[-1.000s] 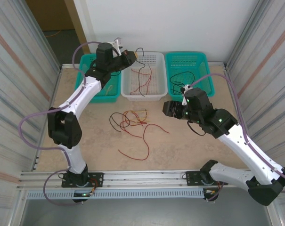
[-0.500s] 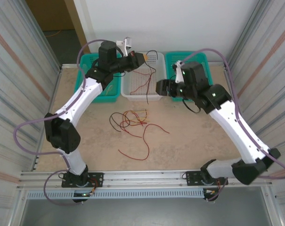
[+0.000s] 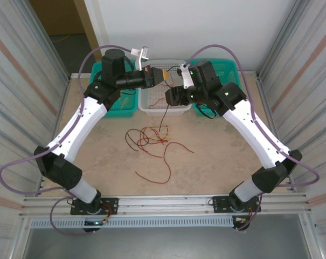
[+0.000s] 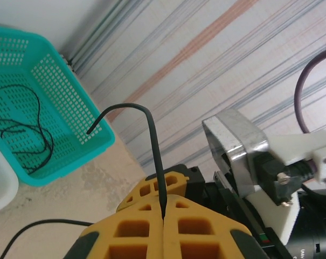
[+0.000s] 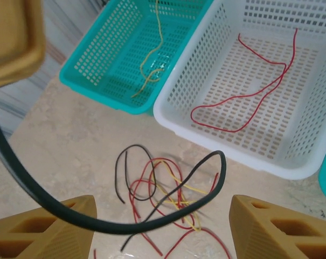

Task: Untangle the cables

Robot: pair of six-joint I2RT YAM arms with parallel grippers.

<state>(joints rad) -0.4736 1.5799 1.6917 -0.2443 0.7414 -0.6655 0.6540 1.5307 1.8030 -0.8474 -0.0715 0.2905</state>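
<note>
My left gripper (image 3: 165, 75) hangs over the white basket (image 3: 156, 111), shut on a black cable (image 3: 164, 120) that dangles down to the tangle of red, black and yellow cables (image 3: 151, 137) on the table. In the left wrist view its yellow fingers (image 4: 164, 208) pinch that black cable (image 4: 154, 156), whose free end curls upward. My right gripper (image 3: 170, 98) is close beside the left one and open. In the right wrist view the black cable (image 5: 152, 221) runs across the wide gap of that gripper (image 5: 163, 229), touching neither finger, above the tangle (image 5: 163, 194).
A red cable (image 5: 249, 81) lies in the white basket (image 5: 168, 108). The left teal basket (image 5: 92, 81) holds a yellow cable (image 5: 152, 54). The right teal basket (image 4: 71, 145) holds black cables (image 4: 22, 135). Striped walls close both sides.
The right arm swung from mid-table up and left until its gripper sits beside the left gripper. The left gripper moved right over the white basket, lifting the black cable.
</note>
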